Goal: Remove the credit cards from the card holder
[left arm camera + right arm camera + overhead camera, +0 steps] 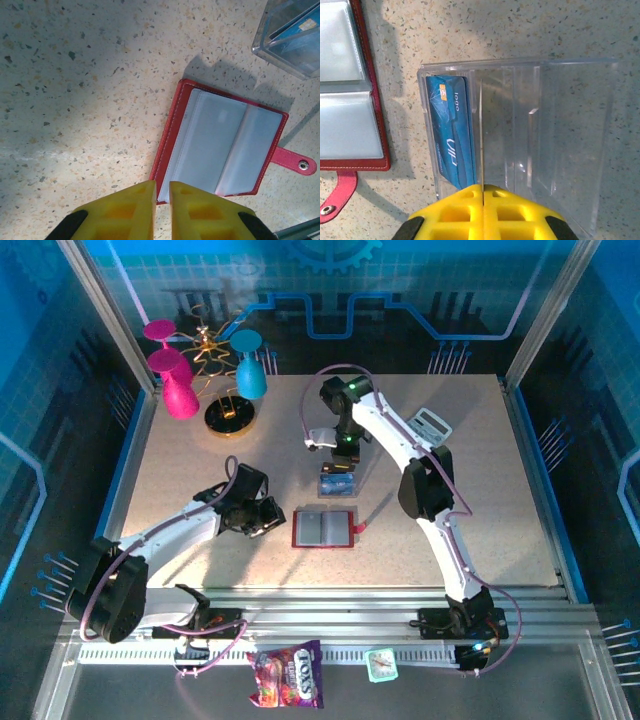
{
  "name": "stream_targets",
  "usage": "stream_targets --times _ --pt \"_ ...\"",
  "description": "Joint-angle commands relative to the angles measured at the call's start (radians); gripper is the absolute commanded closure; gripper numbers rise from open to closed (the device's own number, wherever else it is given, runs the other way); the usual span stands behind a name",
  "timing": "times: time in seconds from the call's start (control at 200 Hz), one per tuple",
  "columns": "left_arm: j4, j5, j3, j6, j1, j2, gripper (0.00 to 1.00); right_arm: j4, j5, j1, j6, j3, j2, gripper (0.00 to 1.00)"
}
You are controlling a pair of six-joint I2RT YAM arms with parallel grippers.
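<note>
The red card holder (pixel 322 528) (pixel 225 145) lies open on the table, its grey pockets (pixel 342 130) up and its snap tab (pixel 296 163) out to the side. My left gripper (pixel 162 183) (pixel 267 518) is part open over the holder's near-left corner. Just beyond the holder stands a clear plastic box (pixel 338 483) (pixel 560 125). A blue credit card (pixel 451 135) stands on edge in its near slot. My right gripper (pixel 483 186) (pixel 337 462) hangs over the box, shut on a pale thin credit card (pixel 481 125) seen edge-on beside the blue one.
A grey calculator (pixel 431 423) lies at the back right. Pink goblets (pixel 180 388) and a teal goblet (pixel 250 368) hang on a gold rack with a black base at the back left. A candy bag (pixel 287 677) and a small teal item (pixel 381 664) rest on the near rail.
</note>
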Motion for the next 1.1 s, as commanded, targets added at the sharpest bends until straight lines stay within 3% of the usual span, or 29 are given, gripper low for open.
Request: stream_targets --times 0.0,0.115,0.29,0.715,0.875,1.096 --pt "0.0 0.01 -0.025 -0.02 0.008 -0.03 0.84 -0.055 -0.046 -0.01 -0.017 -0.01 0.022 1.0" --pt "0.0 0.01 -0.029 -0.021 0.01 -0.034 0.84 -0.056 -0.048 -0.01 -0.016 -0.023 0.028 0.99" --pt "0.008 0.013 -0.028 -0.024 0.009 -0.035 0.84 -0.036 -0.029 -0.01 0.001 -0.025 0.027 0.83" --pt "0.027 0.022 -0.035 -0.031 0.01 -0.023 0.84 0.096 0.042 -0.007 0.043 -0.066 -0.047 0.8" --pt "0.031 0.023 -0.033 -0.028 0.009 -0.02 0.83 0.095 0.014 -0.004 0.051 -0.106 -0.089 0.7" --pt "0.04 0.03 -0.029 -0.029 0.009 -0.009 0.84 0.127 0.048 0.001 0.072 -0.173 -0.144 0.66"
